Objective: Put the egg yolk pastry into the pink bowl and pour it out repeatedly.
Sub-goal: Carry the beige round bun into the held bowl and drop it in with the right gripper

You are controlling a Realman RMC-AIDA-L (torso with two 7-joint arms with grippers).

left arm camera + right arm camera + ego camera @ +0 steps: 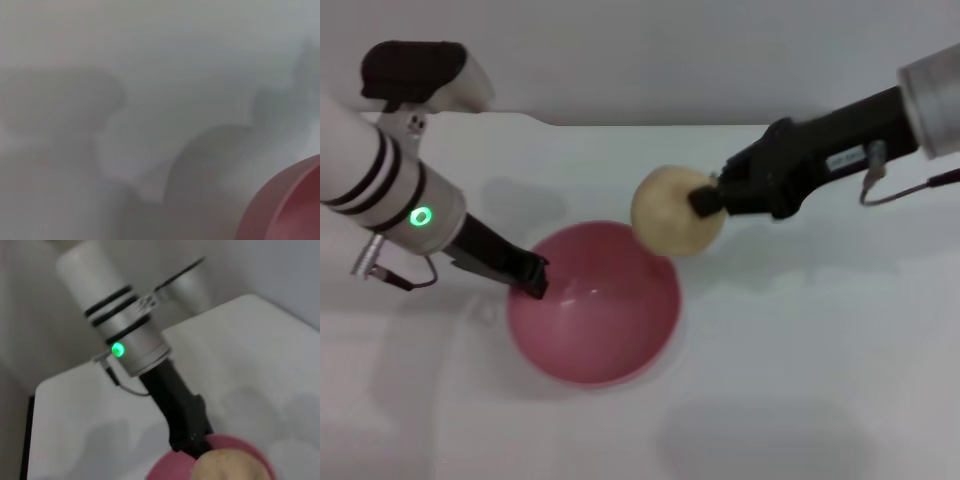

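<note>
The pink bowl (595,305) stands upright on the white table, with nothing showing inside it. My left gripper (533,279) is shut on the bowl's left rim. The egg yolk pastry (675,211), a pale tan ball, hangs in the air above the bowl's far right rim, and my right gripper (705,201) is shut on its right side. In the right wrist view the pastry (230,466) sits in front of the bowl (172,469), with the left arm reaching to the rim behind it. The left wrist view shows only one edge of the bowl (290,205).
The white table (820,350) spreads around the bowl, and its far edge (650,124) meets a grey wall. Shadows of both arms fall on the tabletop.
</note>
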